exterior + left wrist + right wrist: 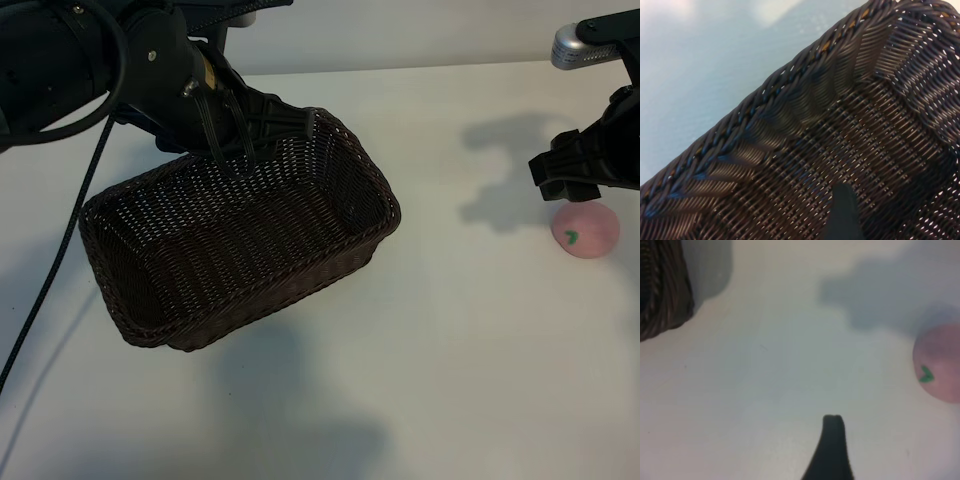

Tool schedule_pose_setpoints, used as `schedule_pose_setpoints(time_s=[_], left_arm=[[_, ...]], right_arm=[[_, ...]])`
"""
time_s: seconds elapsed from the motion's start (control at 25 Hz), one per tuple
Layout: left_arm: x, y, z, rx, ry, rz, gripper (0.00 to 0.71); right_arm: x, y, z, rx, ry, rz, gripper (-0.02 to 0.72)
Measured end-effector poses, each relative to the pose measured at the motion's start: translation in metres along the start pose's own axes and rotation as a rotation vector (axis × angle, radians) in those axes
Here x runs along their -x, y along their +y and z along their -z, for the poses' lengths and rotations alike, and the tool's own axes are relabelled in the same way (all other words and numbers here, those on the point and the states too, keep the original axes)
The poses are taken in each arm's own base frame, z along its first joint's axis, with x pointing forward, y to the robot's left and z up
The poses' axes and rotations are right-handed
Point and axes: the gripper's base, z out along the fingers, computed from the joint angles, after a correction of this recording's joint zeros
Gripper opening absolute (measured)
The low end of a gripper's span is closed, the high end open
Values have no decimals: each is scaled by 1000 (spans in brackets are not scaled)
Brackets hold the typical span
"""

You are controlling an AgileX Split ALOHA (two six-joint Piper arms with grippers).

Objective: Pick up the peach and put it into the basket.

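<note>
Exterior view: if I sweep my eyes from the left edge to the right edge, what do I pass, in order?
Left gripper at the basket's far rim → basket → bare white table → peach, with the right gripper just above it.

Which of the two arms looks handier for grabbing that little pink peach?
The right. Its gripper hangs just above the peach, jaws closed. The left gripper is at the basket, far away.

Dark woven basket (850, 130) interior, braided rim, pale table (705, 60) beyond, one dark fingertip (842, 212)
</note>
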Motion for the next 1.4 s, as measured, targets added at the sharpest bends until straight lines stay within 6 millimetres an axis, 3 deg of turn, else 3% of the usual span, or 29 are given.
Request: schedule_pose_setpoints(time_s=[1.2,1.4], left_arm=[[1,0,0,-5,-10,-1,565],[-3,3,2,35,32,76,565]], right_arm=[[0,0,0,0,-1,0,593],[0,0,0,0,-1,0,593]])
